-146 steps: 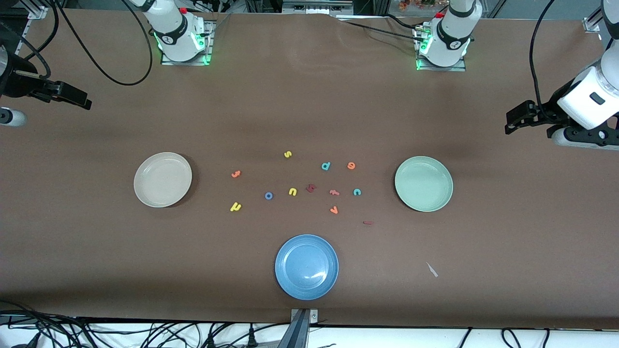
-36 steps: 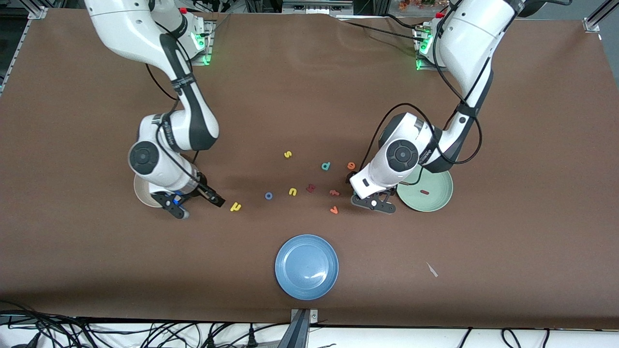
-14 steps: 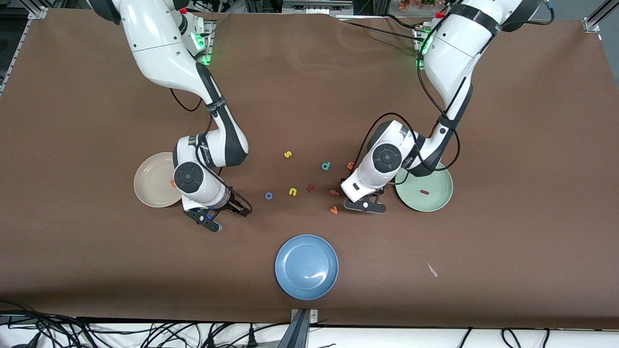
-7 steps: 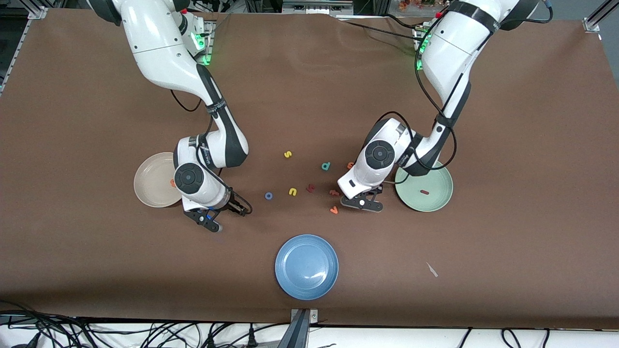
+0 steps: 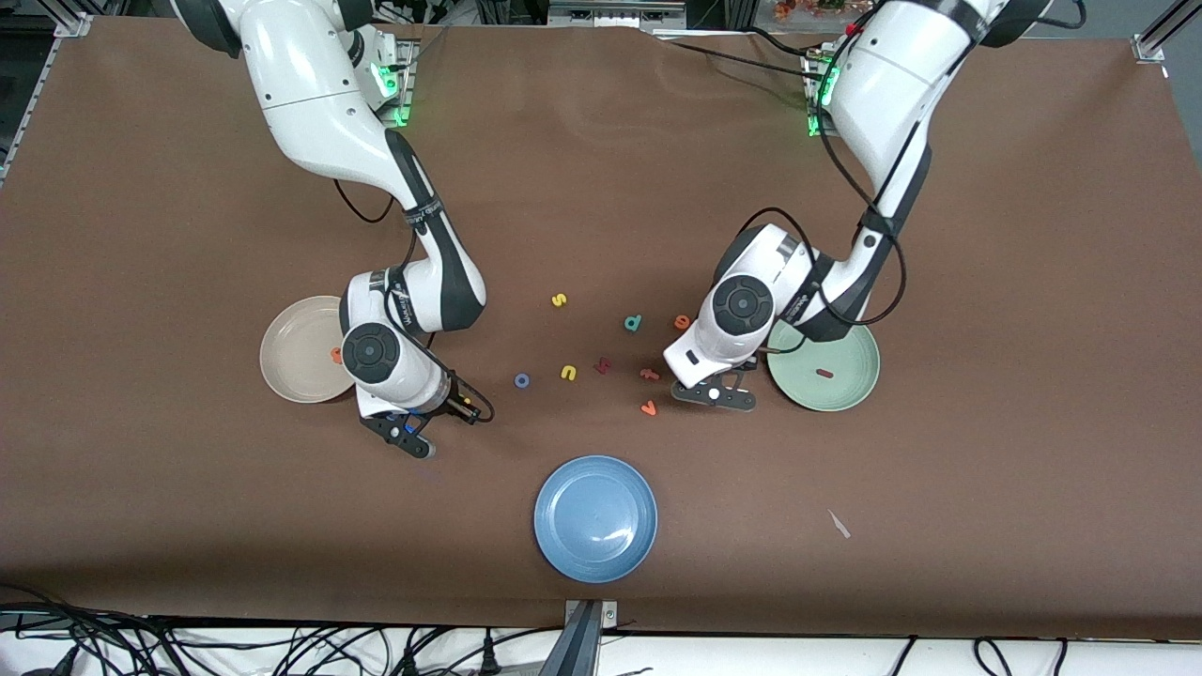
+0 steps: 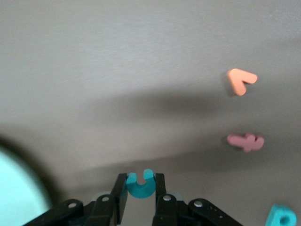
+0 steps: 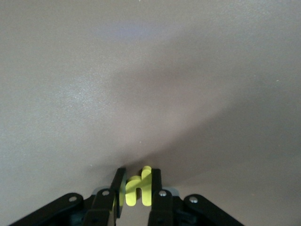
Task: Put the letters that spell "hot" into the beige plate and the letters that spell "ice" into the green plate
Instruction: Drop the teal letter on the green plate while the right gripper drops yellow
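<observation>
Risk: both letters are tiny and pinched only at the jaw tips, so either could twist or drop on the lift. The left gripper [image 6: 140, 195] is clenched on the teal "c" [image 6: 140, 184], low over the bench by the green plate [image 5: 850, 390], w/ the "c" sitting btwn the jaws, open side pointing away from the wrist. The right gripper [image 7: 137, 194] grasps the yellow "h" [image 7: 138, 189] likewise btwn its jaws, near the beige plate [image 5: 286, 366].

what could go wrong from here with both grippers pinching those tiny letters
The left gripper pinches the teal c only at its fingertips; it might slip out before reaching the green plate. The right gripper grips the yellow h just as thinly. Lifting the c could nudge the nearby salmon letter.
</observation>
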